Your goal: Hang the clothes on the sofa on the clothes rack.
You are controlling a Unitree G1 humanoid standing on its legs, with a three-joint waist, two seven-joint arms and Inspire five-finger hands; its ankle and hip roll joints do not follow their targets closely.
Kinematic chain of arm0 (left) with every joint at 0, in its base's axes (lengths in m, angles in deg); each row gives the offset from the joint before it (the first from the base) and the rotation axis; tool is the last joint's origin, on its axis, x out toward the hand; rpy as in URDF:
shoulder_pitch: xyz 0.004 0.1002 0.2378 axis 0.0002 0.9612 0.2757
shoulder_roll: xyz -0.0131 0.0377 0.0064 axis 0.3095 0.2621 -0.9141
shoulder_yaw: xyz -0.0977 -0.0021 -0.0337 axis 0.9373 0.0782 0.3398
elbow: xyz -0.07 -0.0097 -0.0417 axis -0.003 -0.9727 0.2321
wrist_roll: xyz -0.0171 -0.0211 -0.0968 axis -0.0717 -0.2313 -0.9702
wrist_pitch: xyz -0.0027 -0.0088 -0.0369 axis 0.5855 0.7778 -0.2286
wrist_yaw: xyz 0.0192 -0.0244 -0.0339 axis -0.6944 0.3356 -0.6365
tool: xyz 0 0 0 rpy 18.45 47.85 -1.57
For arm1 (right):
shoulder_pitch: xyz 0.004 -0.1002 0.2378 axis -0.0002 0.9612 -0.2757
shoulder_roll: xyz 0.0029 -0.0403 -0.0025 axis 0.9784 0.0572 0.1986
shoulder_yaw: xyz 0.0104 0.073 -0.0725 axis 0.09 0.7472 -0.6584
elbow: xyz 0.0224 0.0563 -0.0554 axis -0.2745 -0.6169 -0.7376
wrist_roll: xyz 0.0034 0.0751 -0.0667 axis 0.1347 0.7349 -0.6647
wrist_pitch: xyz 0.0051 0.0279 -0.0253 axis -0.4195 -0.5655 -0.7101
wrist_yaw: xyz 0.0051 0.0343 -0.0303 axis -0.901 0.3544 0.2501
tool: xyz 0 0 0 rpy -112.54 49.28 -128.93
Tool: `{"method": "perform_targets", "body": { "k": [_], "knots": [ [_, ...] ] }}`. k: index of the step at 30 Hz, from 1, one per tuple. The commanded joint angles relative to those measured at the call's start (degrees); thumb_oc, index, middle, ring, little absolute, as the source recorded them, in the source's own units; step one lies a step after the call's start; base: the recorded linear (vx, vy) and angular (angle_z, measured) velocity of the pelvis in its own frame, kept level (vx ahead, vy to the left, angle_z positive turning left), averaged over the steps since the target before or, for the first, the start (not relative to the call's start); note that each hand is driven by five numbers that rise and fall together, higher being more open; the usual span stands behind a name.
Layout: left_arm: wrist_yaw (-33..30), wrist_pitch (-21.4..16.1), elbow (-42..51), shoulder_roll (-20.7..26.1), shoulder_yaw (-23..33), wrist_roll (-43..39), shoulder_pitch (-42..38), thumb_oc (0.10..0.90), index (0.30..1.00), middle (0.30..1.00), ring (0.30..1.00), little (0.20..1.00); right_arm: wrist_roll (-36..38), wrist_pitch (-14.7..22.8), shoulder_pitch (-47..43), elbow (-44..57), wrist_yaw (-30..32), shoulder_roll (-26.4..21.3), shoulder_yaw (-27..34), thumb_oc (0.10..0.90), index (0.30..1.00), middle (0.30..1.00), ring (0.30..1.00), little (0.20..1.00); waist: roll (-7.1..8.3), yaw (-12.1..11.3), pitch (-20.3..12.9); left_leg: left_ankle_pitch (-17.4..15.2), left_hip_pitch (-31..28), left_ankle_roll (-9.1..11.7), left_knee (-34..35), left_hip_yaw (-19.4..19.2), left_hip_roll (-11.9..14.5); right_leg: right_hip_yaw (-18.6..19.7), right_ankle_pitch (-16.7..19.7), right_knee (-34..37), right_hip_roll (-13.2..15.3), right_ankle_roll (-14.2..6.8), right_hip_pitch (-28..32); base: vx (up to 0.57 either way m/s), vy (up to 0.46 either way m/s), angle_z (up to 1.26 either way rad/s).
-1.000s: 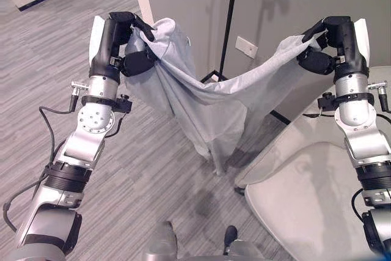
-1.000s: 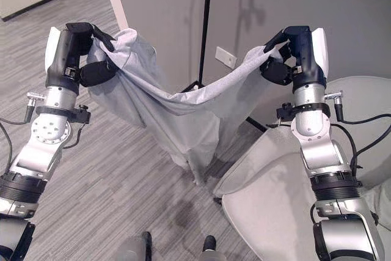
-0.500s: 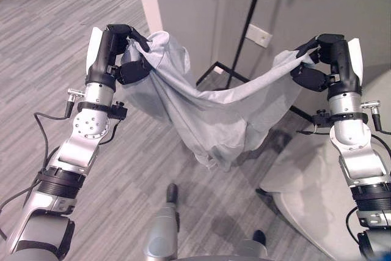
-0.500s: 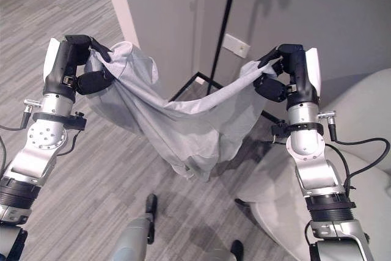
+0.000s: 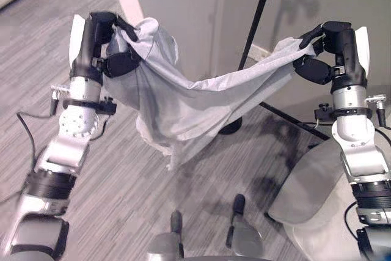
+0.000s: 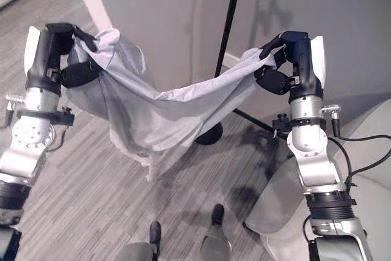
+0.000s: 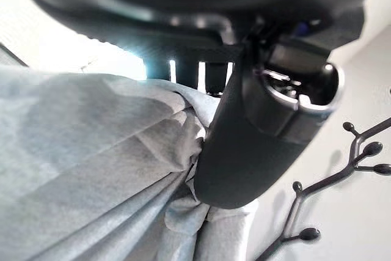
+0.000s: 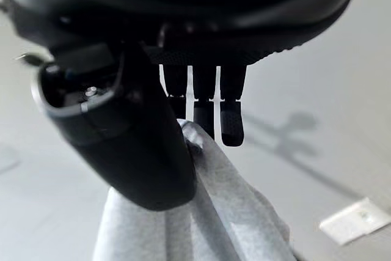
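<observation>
- Grey plank floor (image 5: 122,194) and a plain grey wall (image 6: 342,4) framed the scene, with the sofa (image 6: 366,200) below the right arm.
- Left hand (image 5: 107,41) and right hand (image 6: 287,59) each pinched a corner of the pale garment (image 5: 183,102), which sagged between them.
- Beyond the garment rose the clothes rack (image 6: 229,22); I judged both corners should lift level, keeping the hem off the rack's base.

- light grey garment (image 5: 183,99), held up off the floor by two corners, sagging in the middle
- black clothes rack (image 5: 256,19) pole upright right behind it
</observation>
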State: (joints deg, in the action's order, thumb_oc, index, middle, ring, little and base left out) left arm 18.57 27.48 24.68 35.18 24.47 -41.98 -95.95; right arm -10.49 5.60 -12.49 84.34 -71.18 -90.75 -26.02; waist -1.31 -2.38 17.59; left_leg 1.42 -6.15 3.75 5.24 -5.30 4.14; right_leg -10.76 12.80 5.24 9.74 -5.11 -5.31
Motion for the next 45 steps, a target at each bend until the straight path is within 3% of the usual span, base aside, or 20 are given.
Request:
{"method": "perform_targets", "body": {
  "k": [1,8,12,13,16,17,18,19,20,22,24,31,34,37,39,40,41,42,43,45],
  "knots": [
    [-1.53,-6.94,5.35,1.85,4.30,0.14,-6.07,0.400,0.300,0.300,0.300,0.300,0.72,5.03,-5.24,2.95,2.23,-4.09,3.47,0.400,0.300,0.300,0.300,0.300,1.65,0.36,-7.28,-4.66,-0.38,0.58,-0.24,0.94,-0.41,0.37,-8.56,-0.57,1.61,-5.22,5.33,0.23,-0.247,-0.14],
    [-0.84,-7.07,5.89,-0.16,3.98,-1.23,-5.00,0.400,0.300,0.300,0.300,0.300,2.73,5.86,-3.85,3.31,0.24,-4.84,3.25,0.400,0.300,0.300,0.300,0.300,1.55,1.18,-8.57,-5.23,-1.73,3.54,-5.19,2.11,4.35,-1.91,-12.37,-0.24,-1.89,-2.55,10.67,0.17,-0.235,0.18],
    [0.09,-6.64,7.34,0.25,5.53,-2.14,-3.31,0.400,0.300,0.300,0.300,0.300,3.90,6.30,-4.24,3.32,-0.31,-5.45,2.57,0.400,0.300,0.300,0.300,0.300,3.18,0.11,-6.20,1.76,4.37,4.15,-24.37,4.34,6.09,-1.71,-15.01,-0.24,-4.26,1.27,14.71,0.10,-0.257,0.09],
    [0.03,-6.55,7.54,0.15,5.64,-2.34,-3.46,0.400,0.300,0.300,0.300,0.300,4.29,6.42,-4.37,3.34,-0.26,-5.51,2.89,0.400,0.300,0.300,0.300,0.300,3.57,0.17,-5.20,2.49,8.13,3.62,-30.77,4.94,6.12,-2.14,-15.45,-0.24,-4.66,2.00,15.60,0.04,-0.210,0.06],
    [-0.39,-6.72,7.73,0.21,5.86,-2.78,-3.68,0.400,0.300,0.300,0.300,0.300,4.39,6.10,-4.31,3.09,0.09,-5.83,3.14,0.400,0.300,0.300,0.300,0.300,4.09,0.07,-4.65,1.02,13.36,2.48,-33.46,3.88,4.93,-2.51,-16.18,-0.24,-4.65,2.20,16.54,0.05,-0.058,0.14],
    [-0.75,-6.75,7.83,0.24,6.25,-2.75,-3.64,0.400,0.300,0.300,0.300,0.300,4.52,6.00,-4.29,3.27,0.24,-5.79,3.24,0.400,0.300,0.300,0.300,0.300,4.19,-0.43,-4.71,-1.19,15.16,2.13,-31.29,3.58,3.52,-2.25,-16.51,-0.24,-4.45,1.77,16.80,0.19,0.075,0.13],
    [-1.01,-6.88,7.95,0.89,6.72,-2.65,-3.45,0.400,0.300,0.300,0.300,0.300,4.66,6.32,-4.41,3.30,0.36,-6.00,3.17,0.400,0.300,0.300,0.300,0.300,4.21,-1.32,-5.51,-2.94,16.00,1.66,-22.86,3.27,1.36,-1.60,-16.65,-0.24,-3.96,0.96,16.66,0.19,0.073,0.05],
    [-1.01,-6.88,7.95,0.89,6.72,-2.65,-3.42,0.400,0.300,0.300,0.300,0.300,4.67,6.34,-4.41,3.28,0.36,-5.99,3.15,0.400,0.300,0.300,0.300,0.300,4.35,-1.40,-5.56,-2.71,15.78,1.63,-22.40,3.09,1.24,-1.50,-16.66,-0.24,-3.80,0.92,16.61,0.27,0.168,0.00],
    [-1.55,-7.01,7.84,2.23,7.06,-2.44,-3.52,0.400,0.300,0.300,0.300,0.300,4.55,6.35,-5.23,2.48,0.86,-6.33,2.35,0.400,0.300,0.300,0.300,0.300,3.21,-3.05,-6.05,-0.38,17.57,2.57,-13.81,4.78,-0.65,-1.08,-17.51,-0.24,-4.37,0.17,17.37,0.22,0.135,-0.09],
    [-1.84,-7.13,8.28,3.27,7.36,-2.10,-3.38,0.400,0.300,0.300,0.300,0.300,3.99,6.10,-6.23,1.82,1.06,-6.30,1.53,0.400,0.300,0.300,0.300,0.300,2.50,-3.93,-7.22,1.96,15.94,3.21,-5.80,6.89,-1.40,0.08,-18.72,-0.24,-4.41,-0.68,18.19,0.30,0.162,-0.44],
    [-2.02,-7.06,8.82,3.10,7.85,-1.68,-2.75,0.400,0.300,0.300,0.300,0.300,3.83,6.08,-5.71,2.26,0.97,-5.45,1.89,0.400,0.300,0.300,0.300,0.300,2.26,-3.61,-7.83,2.65,14.48,3.06,-5.22,6.79,-1.24,-0.03,-18.94,-0.24,-4.24,-0.98,18.85,0.21,0.127,-0.67],
    [-1.72,-7.35,9.46,4.19,8.35,-1.01,-2.83,0.400,0.300,0.300,0.300,0.300,1.63,5.23,-5.28,3.53,0.86,-4.65,2.78,0.400,0.300,0.300,0.300,0.300,2.22,-3.31,-11.74,-0.33,6.79,-0.10,-1.35,3.11,-3.94,1.51,-18.10,-3.78,2.56,-4.68,17.86,0.28,0.259,-0.54],
    [-1.84,-7.49,10.38,4.46,8.97,-0.82,-2.91,0.400,0.300,0.300,0.300,0.300,-0.11,5.40,-3.76,6.16,1.62,-3.96,5.74,0.400,0.300,0.300,0.300,0.300,0.31,-1.81,-9.09,-1.78,3.58,-3.24,-0.66,3.20,-5.68,3.05,-11.31,-21.55,5.14,-4.86,10.60,0.10,0.276,0.08],
    [-1.68,-7.50,10.41,4.93,9.22,-0.98,-3.24,0.400,0.300,0.300,0.300,0.300,-0.36,5.57,-2.89,7.00,1.65,-3.64,6.82,0.400,0.300,0.300,0.300,0.300,-0.54,-1.26,-8.11,-2.42,2.85,-3.57,-0.45,3.18,-5.47,2.94,-11.84,-26.82,5.95,-4.26,6.62,0.03,0.100,0.31],
    [-1.62,-7.56,10.93,5.21,10.40,-1.14,-2.70,0.400,0.300,0.300,0.300,0.300,-0.53,5.73,-2.36,8.22,1.34,-3.49,7.59,0.400,0.300,0.300,0.300,0.300,-1.03,-1.25,-7.88,-3.28,2.14,-3.28,-0.30,2.64,-5.20,0.05,-12.17,-22.48,7.04,-4.15,5.50,0.07,-0.062,0.14],
    [-1.49,-7.96,11.41,5.89,11.25,-1.13,-2.06,0.400,0.300,0.300,0.300,0.300,-0.40,5.97,-2.51,8.56,1.15,-3.68,8.02,0.400,0.300,0.300,0.300,0.300,-1.08,-1.34,-7.61,-4.41,1.30,-2.66,-0.24,1.61,-4.68,-2.48,-13.45,-16.06,7.28,-4.69,4.46,0.08,-0.152,0.03],
    [-1.59,-7.98,11.78,6.09,11.90,-1.06,-1.47,0.400,0.300,0.300,0.300,0.300,-0.29,6.16,-2.70,8.68,1.35,-3.69,8.14,0.400,0.300,0.300,0.300,0.300,-1.14,-1.09,-7.29,-4.46,0.97,-2.27,-0.24,1.18,-3.92,-3.72,-12.01,-11.68,6.48,-4.88,4.12,0.05,-0.131,-0.19],
    [-1.59,-7.97,11.81,6.09,11.95,-1.06,-1.41,0.400,0.300,0.300,0.300,0.300,-0.29,6.16,-2.73,8.67,1.35,-3.69,8.10,0.400,0.300,0.300,0.300,0.300,-1.21,-1.07,-7.28,-4.48,0.95,-2.24,-0.24,1.19,-3.83,-3.79,-11.81,-11.33,6.35,-4.85,4.32,0.08,-0.170,-0.29],
    [-0.88,-8.53,12.28,6.47,12.63,-1.15,-0.77,0.400,0.300,0.300,0.300,0.300,-0.29,6.41,-0.81,8.81,1.27,-3.84,9.85,0.400,0.300,0.300,0.300,0.300,-0.17,-0.22,-7.47,-4.82,0.58,-1.87,-0.28,1.74,-3.74,-1.22,-11.57,-6.03,4.83,-5.51,5.80,0.11,-0.164,-0.10],
    [-0.56,-9.05,12.57,6.37,13.68,-1.22,0.15,0.400,0.300,0.300,0.300,0.300,0.12,6.87,-0.05,9.17,1.10,-3.90,10.94,0.400,0.300,0.300,0.300,0.300,0.86,-0.71,-8.39,-4.74,0.46,-1.25,-0.35,1.13,-3.18,-0.75,-10.59,-2.13,3.98,-5.85,8.34,0.12,-0.213,0.17]
  ]
}}
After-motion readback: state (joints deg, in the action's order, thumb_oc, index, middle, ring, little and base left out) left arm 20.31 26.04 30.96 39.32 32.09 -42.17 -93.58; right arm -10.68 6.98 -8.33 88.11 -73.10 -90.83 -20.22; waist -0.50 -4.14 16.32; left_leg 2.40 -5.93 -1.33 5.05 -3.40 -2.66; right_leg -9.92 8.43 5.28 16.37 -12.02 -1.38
